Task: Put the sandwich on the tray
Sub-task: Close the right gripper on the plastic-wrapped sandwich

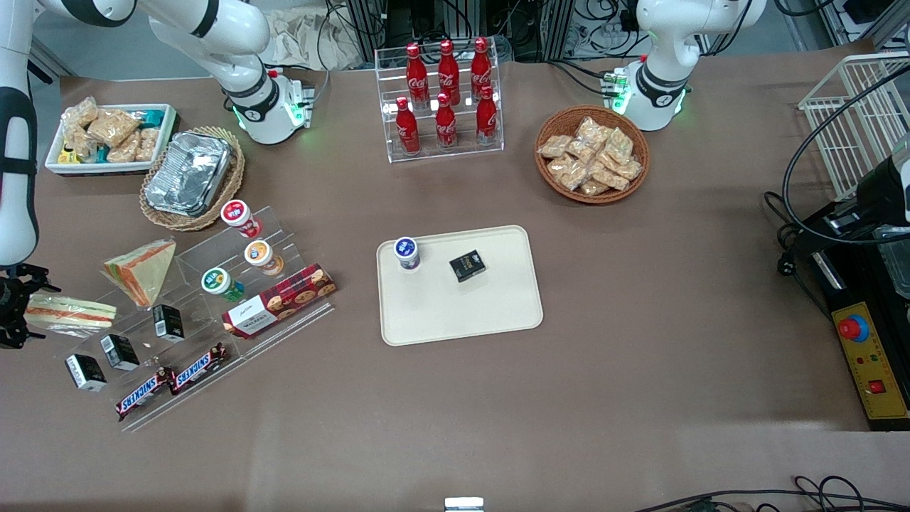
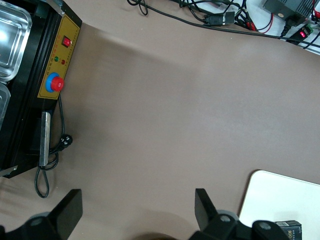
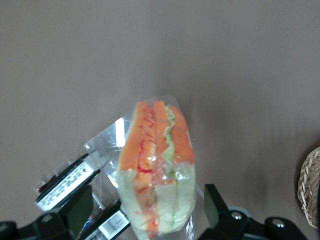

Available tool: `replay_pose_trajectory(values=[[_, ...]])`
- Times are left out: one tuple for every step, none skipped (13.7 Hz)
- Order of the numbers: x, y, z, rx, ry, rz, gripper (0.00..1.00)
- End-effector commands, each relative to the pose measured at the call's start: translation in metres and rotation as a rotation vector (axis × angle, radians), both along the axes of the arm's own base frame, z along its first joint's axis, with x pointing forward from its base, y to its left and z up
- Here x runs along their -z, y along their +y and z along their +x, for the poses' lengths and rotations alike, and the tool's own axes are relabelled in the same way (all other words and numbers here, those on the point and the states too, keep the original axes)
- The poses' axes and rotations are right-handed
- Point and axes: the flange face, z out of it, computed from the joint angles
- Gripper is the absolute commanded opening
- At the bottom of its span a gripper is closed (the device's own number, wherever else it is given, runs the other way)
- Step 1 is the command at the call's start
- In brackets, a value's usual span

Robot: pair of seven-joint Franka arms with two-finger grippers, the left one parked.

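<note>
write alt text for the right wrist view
A clear-wrapped sandwich with orange and green filling stands between the open gripper's jaws, over brown table. Small black boxes lie beside it and a wicker basket edge shows.

We see the right arm reaching down at its own end of the table, near the table's edge, its black gripper (image 1: pixel 13 306) well above the surface with the two fingers (image 3: pixel 216 205) spread wide apart.
</note>
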Motion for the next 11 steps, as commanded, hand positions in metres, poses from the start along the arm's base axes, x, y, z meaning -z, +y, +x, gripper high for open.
replay_pose_trajectory(values=[[0.020,-0.003,0.003,0.116,-0.040,-0.006,0.90],[0.023,-0.010,-0.002,0.124,-0.039,-0.008,0.90],[0.025,-0.013,-0.004,0.125,-0.042,-0.012,0.79],[0.027,-0.013,-0.005,0.117,-0.047,-0.013,0.68],[0.028,-0.013,-0.006,0.112,-0.055,-0.016,0.57],[0.029,-0.012,-0.005,0.109,-0.066,-0.021,0.42],[0.031,-0.009,-0.004,0.103,-0.068,-0.021,0.18],[0.036,0.002,0.001,0.085,-0.062,-0.027,0.00],[0.036,0.019,0.006,0.045,-0.052,-0.043,0.00],[0.025,0.009,0.001,0.054,-0.067,-0.043,0.00],[0.010,0.008,0.000,0.060,-0.088,-0.041,0.00]])
